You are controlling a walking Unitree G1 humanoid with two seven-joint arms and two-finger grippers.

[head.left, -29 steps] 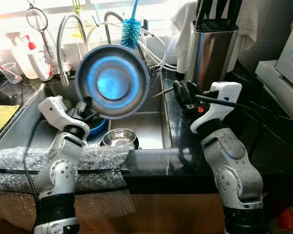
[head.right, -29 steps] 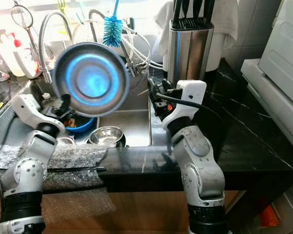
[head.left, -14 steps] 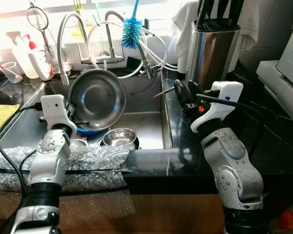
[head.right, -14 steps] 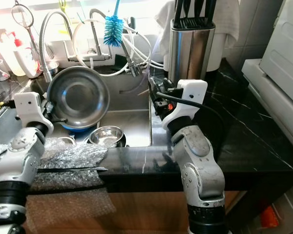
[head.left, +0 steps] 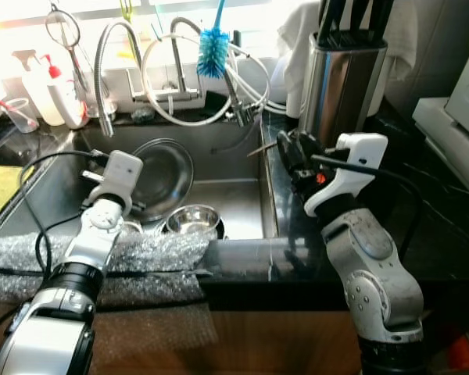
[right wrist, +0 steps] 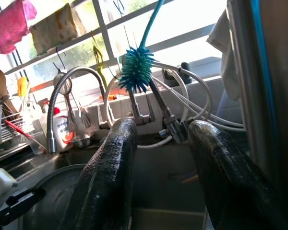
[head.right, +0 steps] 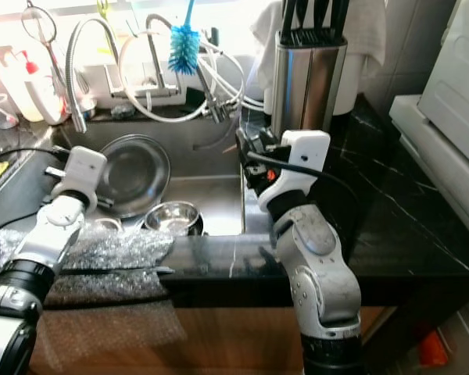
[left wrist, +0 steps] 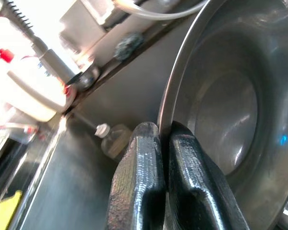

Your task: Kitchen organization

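Down in the sink (head.left: pixel 242 199), the left gripper (left wrist: pixel 164 139) pinches the rim of the steel pan (head.left: pixel 162 173), which hangs tilted in front of the back wall, just above the small steel bowl (head.left: pixel 192 219). It's shiny, shallow, broad (bowl side facing out). Well apart over the counter, the right gripper (right wrist: pixel 161 143) hovers spread wide, empty.

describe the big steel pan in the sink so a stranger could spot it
In the steel sink, look left of centre, where the left gripper pinches a rim. That is the wide, shallow round steel pan, tilted and far larger than the small steel bowl beside it.
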